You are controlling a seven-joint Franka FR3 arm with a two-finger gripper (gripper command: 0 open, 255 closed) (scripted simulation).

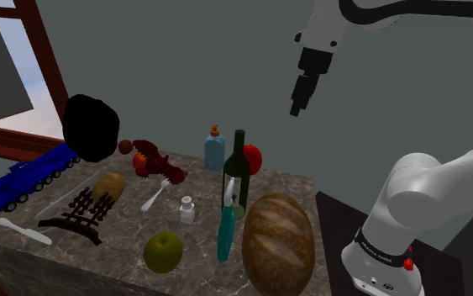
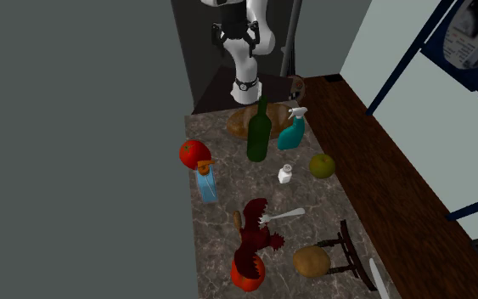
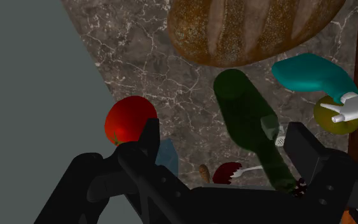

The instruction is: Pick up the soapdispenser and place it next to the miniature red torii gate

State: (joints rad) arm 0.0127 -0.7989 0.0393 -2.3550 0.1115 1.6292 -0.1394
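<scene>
Nothing is done yet: the open, empty end effector (image 1: 296, 108) hangs high above the surface (image 1: 197, 261), the blue soap dispenser (image 1: 215, 150) standing untouched.

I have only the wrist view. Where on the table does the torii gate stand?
Observer: The gate stands near the left end of the table in the shoulder view, beside a potato.
Operator: How high is the gripper?
Observer: The gripper hangs high above the table, open.
Operator: How does the dispenser stand?
Observer: The dispenser stands upright, with a brown pump on top.
</scene>
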